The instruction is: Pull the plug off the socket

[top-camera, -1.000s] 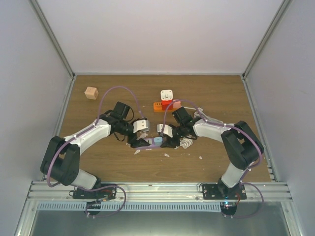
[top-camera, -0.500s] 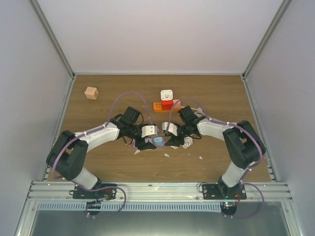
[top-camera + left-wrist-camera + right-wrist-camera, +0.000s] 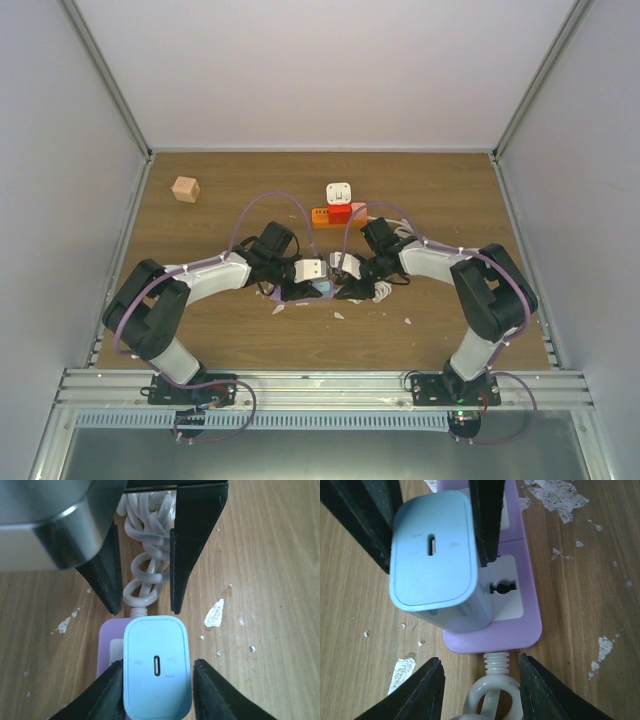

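Note:
The white plug sits on the red end of the short orange socket at the back of the table, with neither gripper near it. Both grippers meet nearer the front at a purple power strip with a light-blue charger plugged into it. My left gripper has its two fingers pressed against the charger's two sides. My right gripper is open, its fingers apart on either side of the strip's white cable.
A tan cube lies at the back left. The white cable is coiled just right of the purple strip. White flakes are scattered on the wood around it. Grey walls enclose the table on three sides.
Both arms have shifted only a little at the purple strip. The left gripper's jaws have closed in onto the light-blue charger. The right gripper's jaws have narrowed around the cable.

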You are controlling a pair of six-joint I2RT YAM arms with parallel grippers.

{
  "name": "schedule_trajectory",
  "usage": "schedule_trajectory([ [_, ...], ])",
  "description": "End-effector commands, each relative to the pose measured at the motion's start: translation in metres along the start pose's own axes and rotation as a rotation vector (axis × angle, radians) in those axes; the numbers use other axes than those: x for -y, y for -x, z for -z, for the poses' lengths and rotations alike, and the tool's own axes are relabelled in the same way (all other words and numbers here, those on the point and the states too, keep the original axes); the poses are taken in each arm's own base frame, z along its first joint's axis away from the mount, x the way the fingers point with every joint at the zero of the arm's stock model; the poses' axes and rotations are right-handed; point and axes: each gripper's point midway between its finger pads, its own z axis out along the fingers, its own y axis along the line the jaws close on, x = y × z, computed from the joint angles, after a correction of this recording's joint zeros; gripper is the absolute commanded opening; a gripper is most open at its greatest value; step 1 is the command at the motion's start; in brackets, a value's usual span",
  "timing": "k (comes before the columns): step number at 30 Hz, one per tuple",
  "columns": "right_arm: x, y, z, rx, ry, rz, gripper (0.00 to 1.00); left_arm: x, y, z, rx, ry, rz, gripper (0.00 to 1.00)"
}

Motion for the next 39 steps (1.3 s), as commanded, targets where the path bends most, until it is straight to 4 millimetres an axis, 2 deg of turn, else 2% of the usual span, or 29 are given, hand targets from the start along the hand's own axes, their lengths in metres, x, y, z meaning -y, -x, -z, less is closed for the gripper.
schedule_trajectory([
  [1, -0.004, 0.006, -0.001, 0.027, 0.047, -0.023, 0.42, -0.002, 0.004, -0.001, 0.032, 0.038, -0.031, 0.35],
  [12, -0.001, 0.001, -0.005, 0.005, 0.048, -0.046, 0.35, 0.007, 0.025, 0.009, 0.100, -0.034, -0.010, 0.26],
  [24, 0.002, 0.000, -0.006, -0.007, 0.035, -0.050, 0.33, 0.005, 0.026, 0.019, 0.101, -0.037, -0.003, 0.24],
  [33, 0.002, -0.001, -0.007, -0.009, 0.037, -0.051, 0.33, -0.001, 0.027, 0.037, 0.119, -0.013, 0.019, 0.25],
  [39, 0.001, 0.000, -0.006, -0.006, 0.039, -0.047, 0.34, -0.018, 0.022, 0.063, 0.149, 0.036, 0.097, 0.26],
])
